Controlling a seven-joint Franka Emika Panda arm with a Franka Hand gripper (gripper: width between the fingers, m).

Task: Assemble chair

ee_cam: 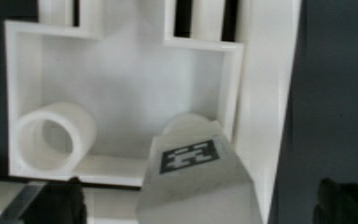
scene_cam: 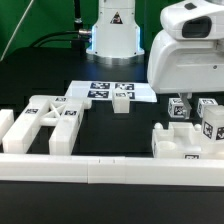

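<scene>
The gripper [ee_cam: 194,205] stands released, jaws wide, 1 tagged chair piece [ee_cam: 194,152] between them — likely rigid, light, slick plastic; pinch its flat sides, not the cut-out frame [ee_cam: 123,90].

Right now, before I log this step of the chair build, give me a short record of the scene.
gripper: open, holding nothing
wrist view: slotted white piece with a round hole; tagged piece in front of it
exterior view's left: cut-out frames, lying flat
exterior view's right: tagged blocks
middle: marker board, small block at its edge
front: border rail
</scene>
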